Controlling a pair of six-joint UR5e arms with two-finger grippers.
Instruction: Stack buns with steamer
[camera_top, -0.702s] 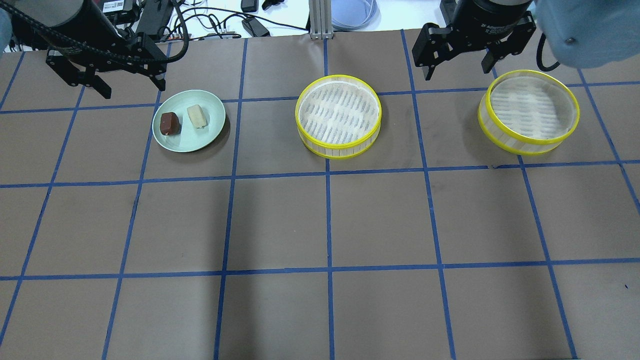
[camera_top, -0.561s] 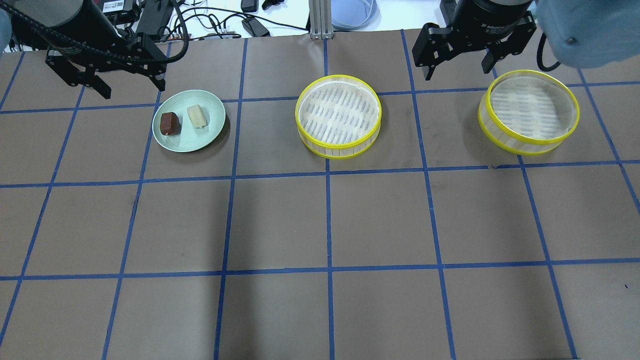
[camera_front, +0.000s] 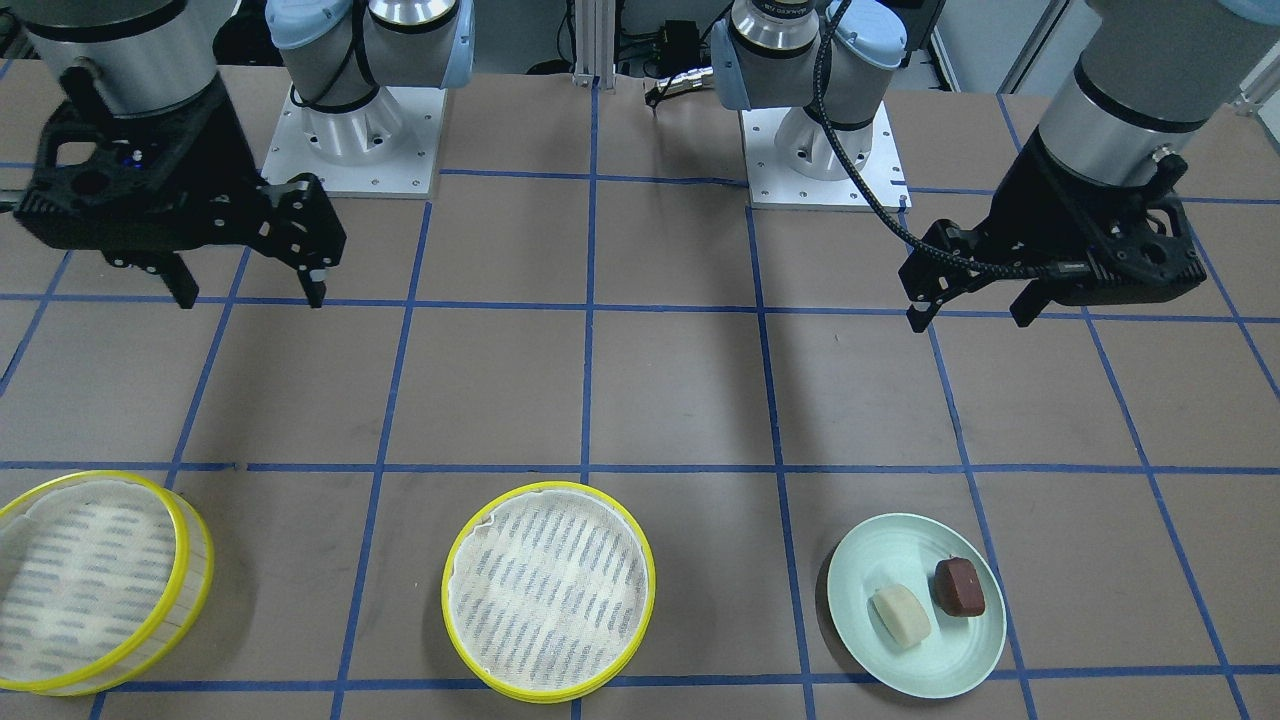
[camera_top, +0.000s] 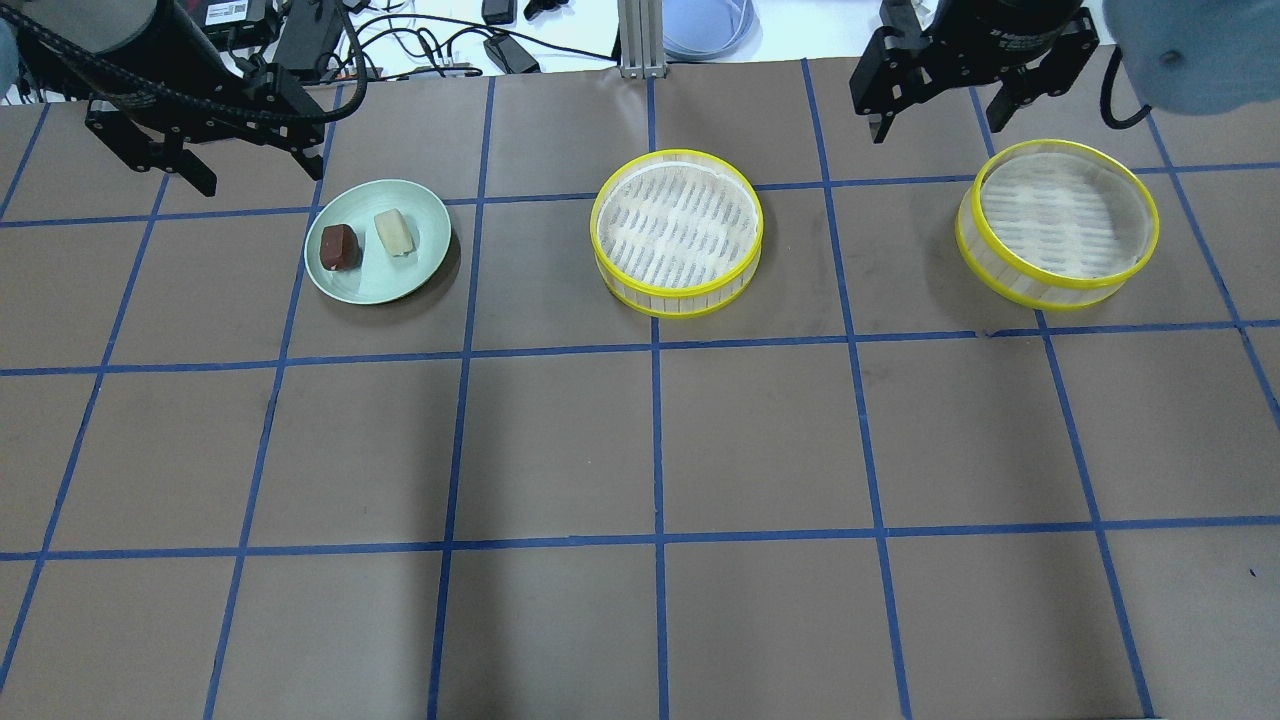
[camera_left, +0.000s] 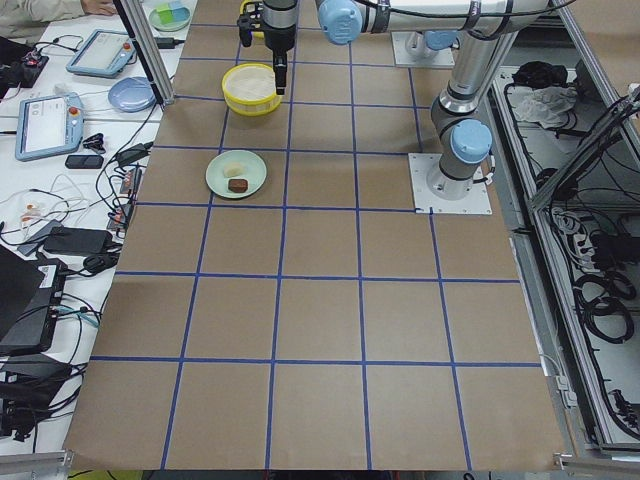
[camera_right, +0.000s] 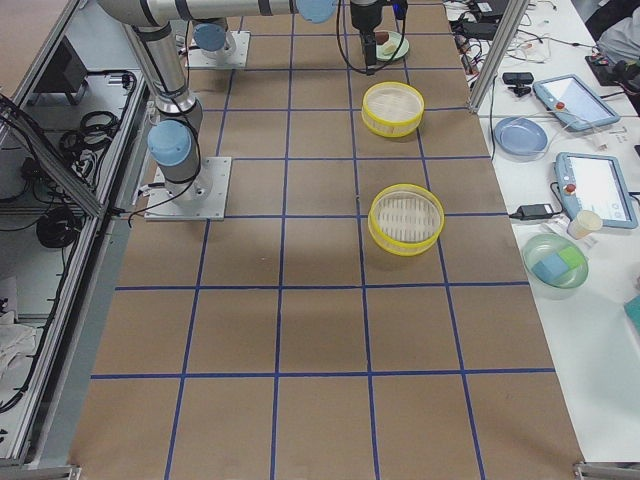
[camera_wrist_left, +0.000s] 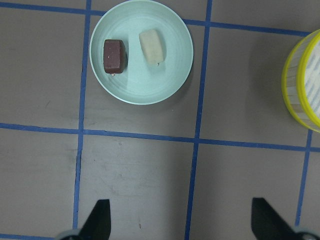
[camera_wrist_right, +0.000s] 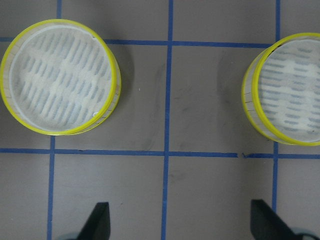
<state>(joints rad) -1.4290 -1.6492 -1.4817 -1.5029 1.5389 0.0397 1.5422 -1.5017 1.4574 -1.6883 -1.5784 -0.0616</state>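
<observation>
Nearest the robot, the left arm (camera_front: 1130, 90) and the right arm (camera_front: 120, 60) each hang above the brown, blue-gridded table (camera_top: 760, 430), and both the left jaws and the right jaws are spread wide with nothing between them. The left jaws stand on the robot's side of a pale green plate (camera_top: 385, 282). The right jaws face the bare stretch between the two steamer tiers. Farther out, three things lie in one row across the table, well apart from each other. On the robot's left is the plate, carrying the dark reddish-brown bun (camera_top: 339, 247) and the cream-white bun (camera_top: 394, 232) side by side and not touching. In the middle sits one steamer tier (camera_top: 675, 297), and to the right the other steamer tier (camera_top: 1040, 290), both upright with only their dashed cloth liners inside. Beyond the table's far edge lie black cables (camera_top: 420, 40).
</observation>
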